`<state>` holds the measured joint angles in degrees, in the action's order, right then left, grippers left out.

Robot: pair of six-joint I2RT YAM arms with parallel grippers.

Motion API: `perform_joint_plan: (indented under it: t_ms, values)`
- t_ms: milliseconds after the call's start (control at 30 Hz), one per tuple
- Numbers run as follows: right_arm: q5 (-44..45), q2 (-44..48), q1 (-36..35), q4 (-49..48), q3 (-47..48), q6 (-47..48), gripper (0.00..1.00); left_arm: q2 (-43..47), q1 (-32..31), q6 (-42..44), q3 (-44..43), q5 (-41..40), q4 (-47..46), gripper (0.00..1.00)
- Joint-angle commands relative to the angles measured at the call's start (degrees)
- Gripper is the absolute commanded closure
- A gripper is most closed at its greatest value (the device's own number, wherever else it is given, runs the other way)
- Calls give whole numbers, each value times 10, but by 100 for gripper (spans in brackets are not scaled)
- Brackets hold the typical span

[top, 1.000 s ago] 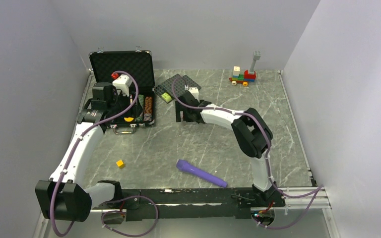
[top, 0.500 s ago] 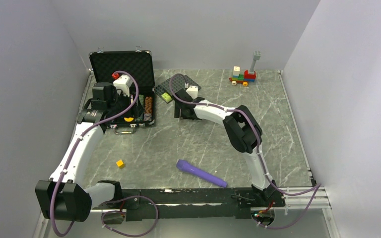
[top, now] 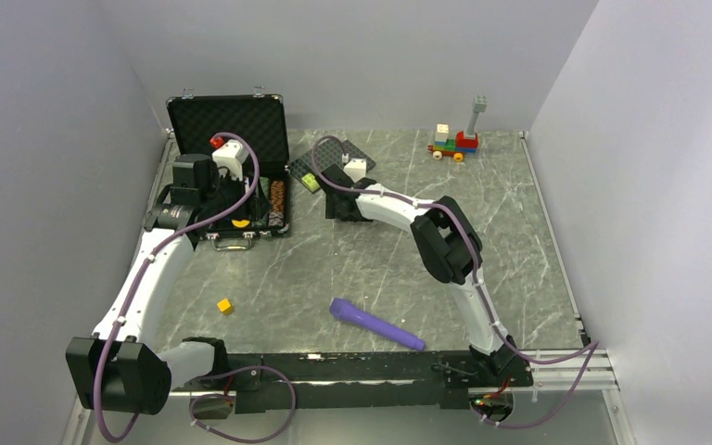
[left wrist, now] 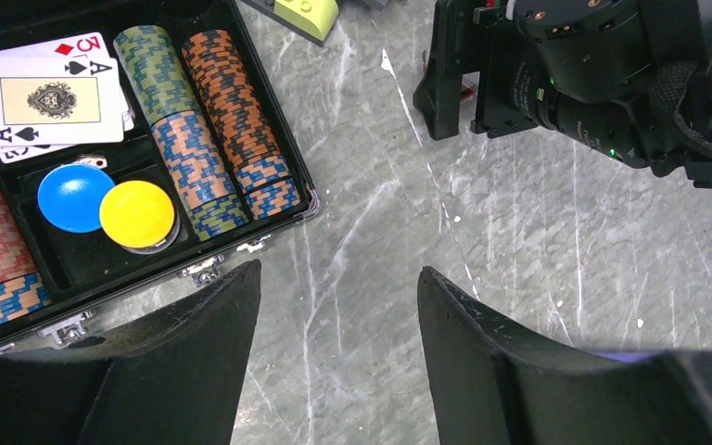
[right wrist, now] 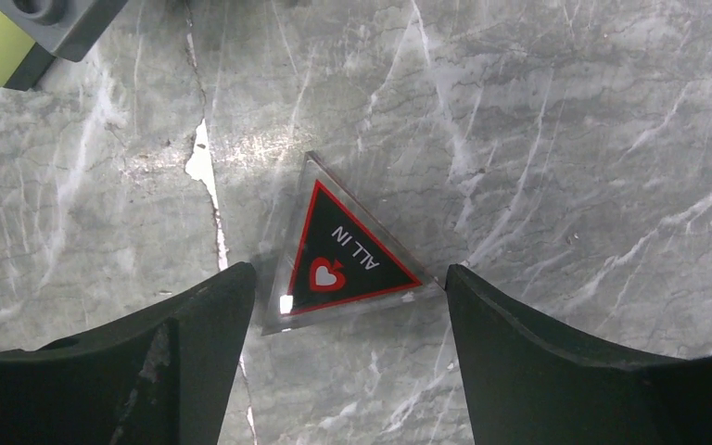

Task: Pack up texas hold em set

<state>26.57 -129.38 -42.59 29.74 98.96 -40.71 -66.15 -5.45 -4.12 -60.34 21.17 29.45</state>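
Observation:
The black case [top: 227, 120] stands open at the back left, lid upright. In the left wrist view its tray [left wrist: 153, 276] holds playing cards [left wrist: 51, 97], striped chip stacks [left wrist: 241, 120], a blue disc [left wrist: 72, 197] and a yellow disc [left wrist: 137, 213]. My left gripper [left wrist: 338, 278] hangs open over bare table just off the case's front right corner, holding nothing. A dark triangle [right wrist: 348, 246] with a red border, marked ALL IN, lies flat on the table. My right gripper [right wrist: 350, 271] is open, low over it, one fingertip beside each of its near corners.
Dark grey studded plates [top: 334, 158] and a lime brick [top: 311, 182] lie just behind the right gripper. A purple cylinder [top: 375, 324] and a small yellow cube [top: 225, 305] lie toward the front. A toy brick train [top: 454, 141] stands at the back right. Walls enclose the table.
The right arm has reached a little further back and left toward the plates, and its jaws have narrowed around the triangle. The left arm has stayed put.

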Motion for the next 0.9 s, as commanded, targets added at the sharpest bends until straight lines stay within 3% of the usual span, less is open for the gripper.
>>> perform_joint_plan:
  t_ms: [0, 433, 667, 867]
  values:
    - [13, -24, -8, 40, 30, -9, 21, 7, -2, -5, -5, 16, -16, 33]
    - [-2, -12, -9, 19, 5, -5, 36, 3, -2, -5, -5, 16, -15, 33]
    - [-40, 24, -8, -48, -45, 32, 49, -4, -2, -9, -3, 27, -20, 33]
    - [-65, 83, -9, -115, -112, 58, 54, -19, -2, -18, 0, 48, -25, 33]
